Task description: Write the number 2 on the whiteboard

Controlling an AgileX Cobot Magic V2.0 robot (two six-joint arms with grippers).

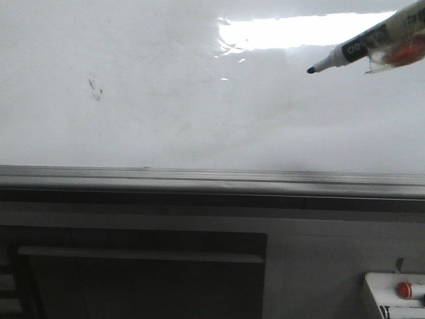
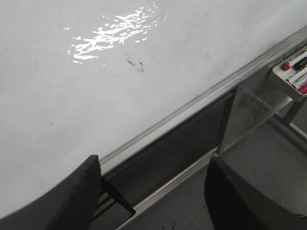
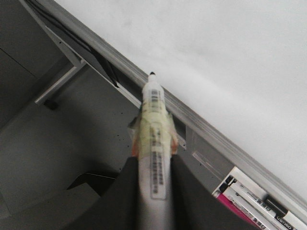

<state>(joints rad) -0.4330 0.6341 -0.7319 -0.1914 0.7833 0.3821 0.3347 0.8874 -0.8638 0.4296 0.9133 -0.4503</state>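
The whiteboard (image 1: 199,119) fills the upper front view, glossy white with a grey metal frame edge (image 1: 212,178) below it. No number 2 shows on it, only small dark smudge specks (image 1: 95,88). My right gripper (image 3: 154,165) is shut on a white marker (image 3: 154,124) wrapped in tape. In the front view the marker (image 1: 362,45) enters from the upper right, its black tip (image 1: 310,70) pointing left before the board. I cannot tell whether the tip touches. My left gripper (image 2: 153,163) is open and empty, low by the board's frame (image 2: 192,103).
A bright light reflection (image 1: 299,32) lies on the board's upper right. A small white box with a red-capped marker (image 1: 398,292) sits at the lower right, with spare markers (image 3: 259,203) in it. A dark panel and metal rails (image 1: 139,256) lie below the board.
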